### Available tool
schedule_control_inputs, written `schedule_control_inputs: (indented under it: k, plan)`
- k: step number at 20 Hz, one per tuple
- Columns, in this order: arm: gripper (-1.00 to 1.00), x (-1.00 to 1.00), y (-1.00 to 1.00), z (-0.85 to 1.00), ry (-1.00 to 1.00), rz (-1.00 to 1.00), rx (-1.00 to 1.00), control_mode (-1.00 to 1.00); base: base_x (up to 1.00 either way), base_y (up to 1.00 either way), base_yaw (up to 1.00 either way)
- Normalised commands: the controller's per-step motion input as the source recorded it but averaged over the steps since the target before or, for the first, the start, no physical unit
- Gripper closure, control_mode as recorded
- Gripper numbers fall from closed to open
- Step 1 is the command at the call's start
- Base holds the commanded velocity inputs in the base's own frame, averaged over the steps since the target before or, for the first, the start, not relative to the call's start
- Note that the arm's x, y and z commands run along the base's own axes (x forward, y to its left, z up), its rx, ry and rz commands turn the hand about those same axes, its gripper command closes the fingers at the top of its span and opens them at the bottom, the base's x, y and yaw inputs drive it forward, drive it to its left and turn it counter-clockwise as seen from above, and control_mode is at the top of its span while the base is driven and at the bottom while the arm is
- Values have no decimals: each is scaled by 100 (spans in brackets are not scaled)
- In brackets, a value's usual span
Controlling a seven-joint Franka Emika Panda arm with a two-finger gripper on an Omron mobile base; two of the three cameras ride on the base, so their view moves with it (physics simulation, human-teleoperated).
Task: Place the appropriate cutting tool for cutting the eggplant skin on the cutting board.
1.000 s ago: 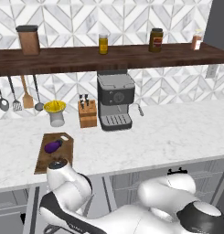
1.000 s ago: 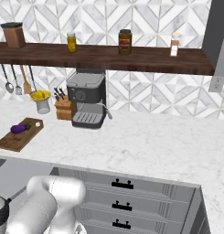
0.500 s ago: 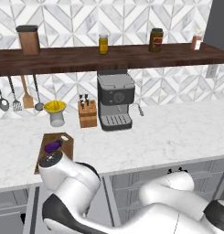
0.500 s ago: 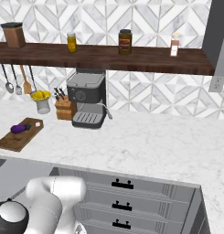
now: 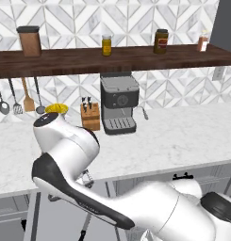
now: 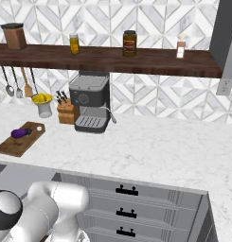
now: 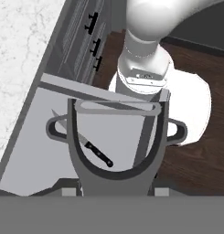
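The dark grey peeler (image 7: pixel 114 137) hangs right in front of the hand camera, its pale forked blade head (image 7: pixel 115 106) uppermost. My gripper (image 7: pixel 115 189) is shut on the thick curved handle, above an open grey drawer (image 7: pixel 31 151). A slim black-handled knife (image 7: pixel 93 151) lies in that drawer. The brown cutting board (image 6: pixel 13 144) rests on the counter at the left, with the purple eggplant (image 6: pixel 20 133) on its far part. In the left base view my arm (image 5: pixel 65 150) hides the board.
A coffee machine (image 5: pixel 118 103), a knife block (image 5: pixel 91 116) and a yellow-filled cup (image 6: pixel 41 100) stand at the back of the marble counter (image 6: pixel 150 151). Utensils (image 6: pixel 15 82) hang under a jar-lined shelf (image 6: pixel 112 59). Closed drawers (image 6: pixel 127 203) run below the counter.
My arm has swung upward in the left base view and now covers the cutting board and eggplant. In the right base view the elbow has shifted slightly up.
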Motion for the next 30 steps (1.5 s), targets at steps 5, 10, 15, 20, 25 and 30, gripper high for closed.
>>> schedule_control_inputs:
  k: [5, 10, 15, 20, 25, 30]
  plan:
    - [100, 98, 13, 28, 9, -6, -6, -100, 0, 0, 0]
    - [100, 76, 31, -13, 3, 0, -3, -100, 0, 0, 0]
    - [100, 81, 15, -30, 9, 0, 0, -100, 0, 0, 0]
    - [100, 57, 3, -61, 10, 0, 0, -100, 0, 0, 0]
    - [100, 56, 4, -62, 8, 0, 0, -100, 0, 0, 0]
    - [100, 54, 2, -62, 5, 0, 0, -100, 0, 0, 0]
